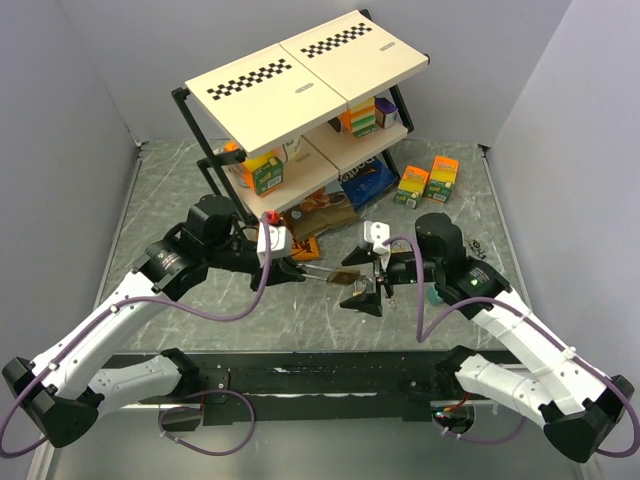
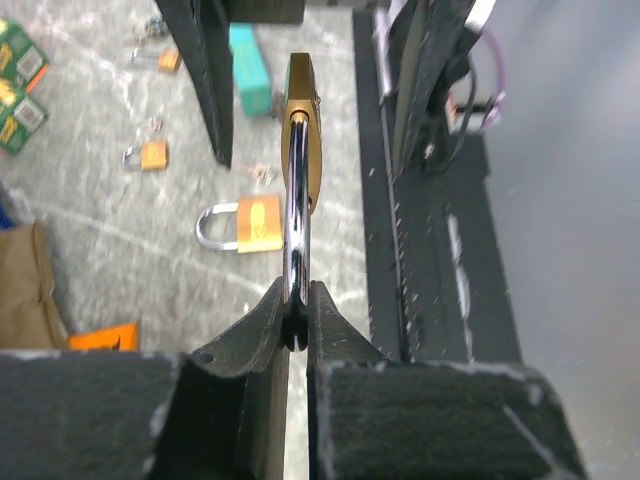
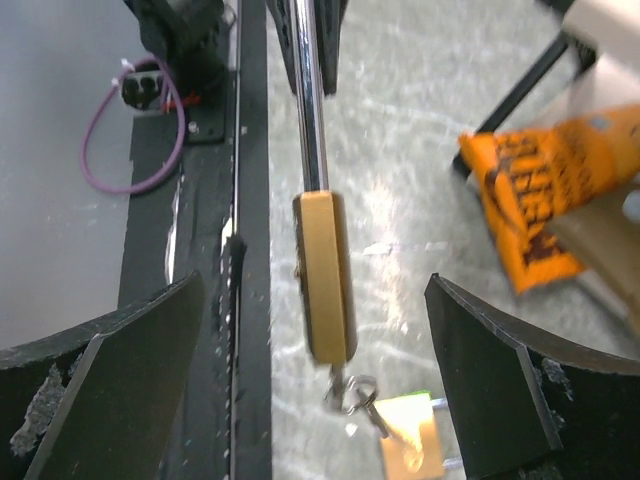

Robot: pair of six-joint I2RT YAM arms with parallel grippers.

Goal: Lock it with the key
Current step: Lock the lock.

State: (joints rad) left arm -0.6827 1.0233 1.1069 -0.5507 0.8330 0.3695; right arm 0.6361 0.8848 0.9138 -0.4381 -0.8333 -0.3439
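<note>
My left gripper point(image 1: 297, 270) is shut on the steel shackle point(image 2: 297, 230) of a brass padlock point(image 2: 303, 140) and holds it level above the table, body pointing at the right arm. In the right wrist view the padlock body point(image 3: 325, 275) shows edge-on between my fingers. A key with a ring point(image 3: 352, 392) sticks out of its end. My right gripper point(image 3: 320, 390) is open wide around that end, and its fingers point(image 3: 505, 380) touch neither padlock nor key. In the top view the right gripper point(image 1: 368, 290) sits just past the padlock point(image 1: 345, 278).
A second brass padlock point(image 2: 245, 224) lies on the table under the held one, and a smaller one point(image 2: 150, 155) lies farther off. A two-tier shelf point(image 1: 310, 70) with boxes stands at the back, with an orange snack bag point(image 3: 545, 195) in front. Small boxes point(image 1: 425, 180) stand back right.
</note>
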